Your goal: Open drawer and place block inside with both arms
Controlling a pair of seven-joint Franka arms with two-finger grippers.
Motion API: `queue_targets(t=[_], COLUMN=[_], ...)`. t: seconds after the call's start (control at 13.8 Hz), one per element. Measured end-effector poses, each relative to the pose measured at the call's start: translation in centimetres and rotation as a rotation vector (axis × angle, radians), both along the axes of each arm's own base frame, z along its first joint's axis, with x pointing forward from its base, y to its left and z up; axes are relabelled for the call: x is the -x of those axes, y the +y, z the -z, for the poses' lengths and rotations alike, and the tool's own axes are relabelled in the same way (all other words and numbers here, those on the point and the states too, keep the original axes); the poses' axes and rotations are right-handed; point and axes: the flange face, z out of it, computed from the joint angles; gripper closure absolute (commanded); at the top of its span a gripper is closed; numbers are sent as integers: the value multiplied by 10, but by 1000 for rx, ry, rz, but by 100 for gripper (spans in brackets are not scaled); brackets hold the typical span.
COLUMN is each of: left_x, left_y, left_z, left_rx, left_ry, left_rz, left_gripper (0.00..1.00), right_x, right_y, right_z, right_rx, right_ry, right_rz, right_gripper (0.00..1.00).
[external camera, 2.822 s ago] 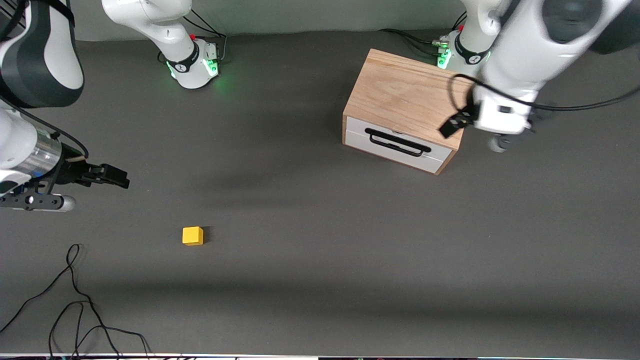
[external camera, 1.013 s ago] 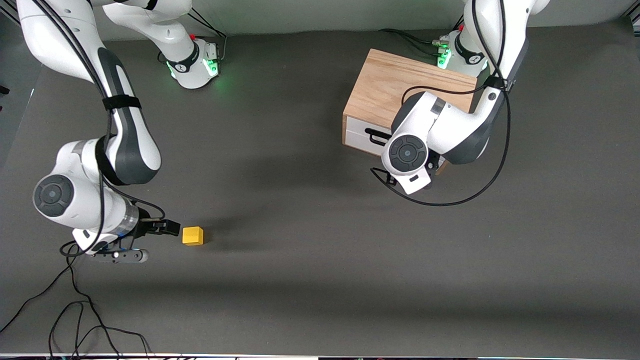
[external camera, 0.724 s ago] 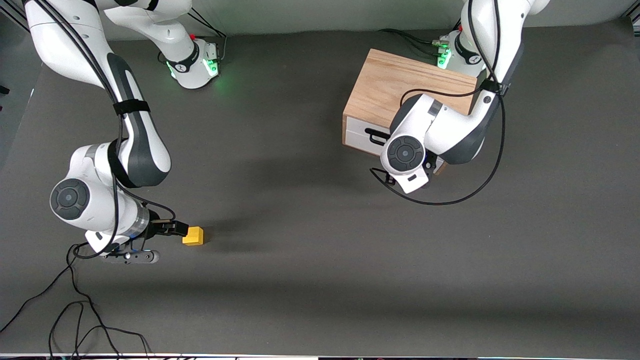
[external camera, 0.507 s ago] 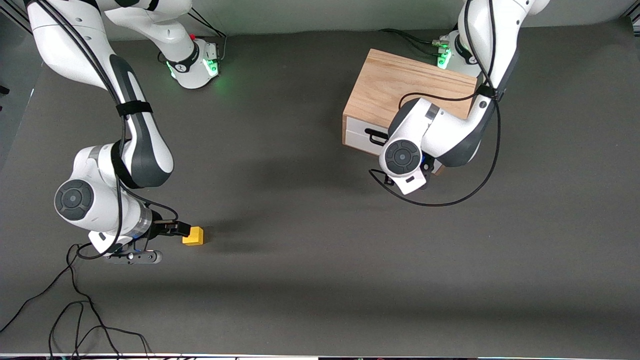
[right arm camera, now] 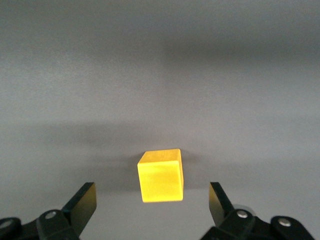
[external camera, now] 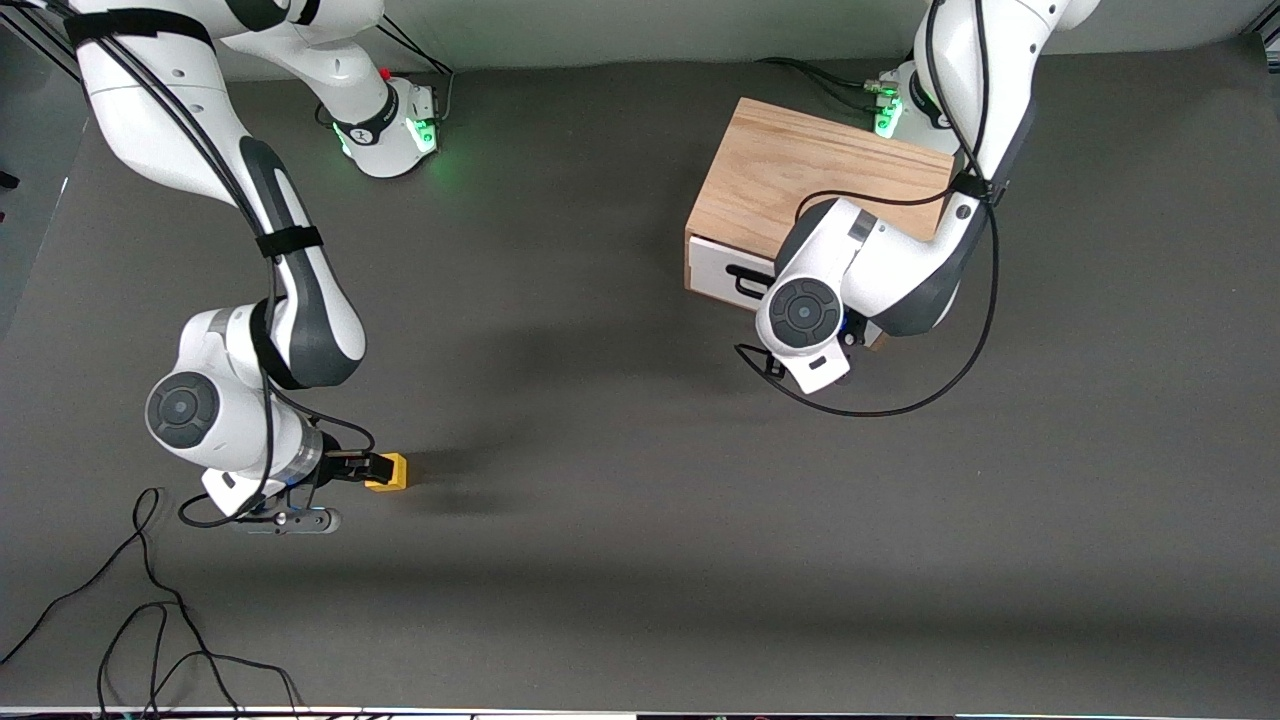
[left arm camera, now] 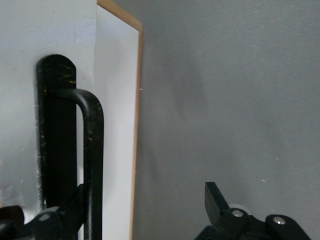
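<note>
Now your right gripper (right arm camera: 152, 200) is still well above the yellow block (right arm camera: 160, 175), its fingers (right arm camera: 82, 202) spread wide with the cube below them and a clear gap on each side, so nothing is pinched. You can see the block resting on the dark grey table (external camera: 620, 480) toward the right arm's end, nearer to the front camera than the oak box (external camera: 800, 180); from the front view the gripper's black tip overlaps the cube's edge.

Your left gripper (left arm camera: 145, 210) is at the front of the drawer (external camera: 715, 270). In the left wrist view its fingers (left arm camera: 215, 202) stand apart, one just beside the black bar handle (left arm camera: 92, 165), the other out past the edge of the white panel, over bare table. Whether the near finger touches the bar, you cannot tell. The left arm's wrist covers most of the drawer front in the front view, leaving only one end of the panel and handle showing. The box stands close to the left arm's green-lit base (external camera: 885, 115).
</note>
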Motion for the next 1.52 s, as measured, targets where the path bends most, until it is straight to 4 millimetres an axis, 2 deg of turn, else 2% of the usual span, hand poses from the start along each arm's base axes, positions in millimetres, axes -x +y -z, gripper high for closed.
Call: queue_targets(t=[0.29, 0.65, 0.72, 0.8, 0.94, 1.09, 1.16, 1.38, 1.52], left_x=[-19, -46, -50, -53, -54, -60, -63, -67, -75], left_y=[-6, -16, -18, -19, -22, -26, -28, -31, -35], left_z=[-3, -4, -2, -1, -1, -3, -4, -6, -11], left_rx=[10, 22, 24, 21, 14, 22, 28, 42, 69], left_ry=[-50, -85, -90, -83, -85, -114, -128, -160, -207], left_rz=[10, 15, 15, 16, 27, 34, 35, 38, 36], left_gripper=[0, 0, 0, 0, 0, 0, 0, 0, 0], right_x=[16, 21, 22, 22, 22, 22, 22, 19, 12], right_y=[5, 13, 12, 12, 11, 10, 10, 8, 9], right_z=[51, 91, 94, 95, 95, 95, 94, 87, 68], right_rx=[0, 3, 4, 5, 6, 7, 7, 11, 15], right_ry=[-36, -47, -43, -41, -42, -40, -38, -17, 12], right_rz=[-11, 1, 2, 3, 5, 7, 9, 17, 20], right_gripper=[0, 0, 5, 20, 58, 87, 95, 95, 95])
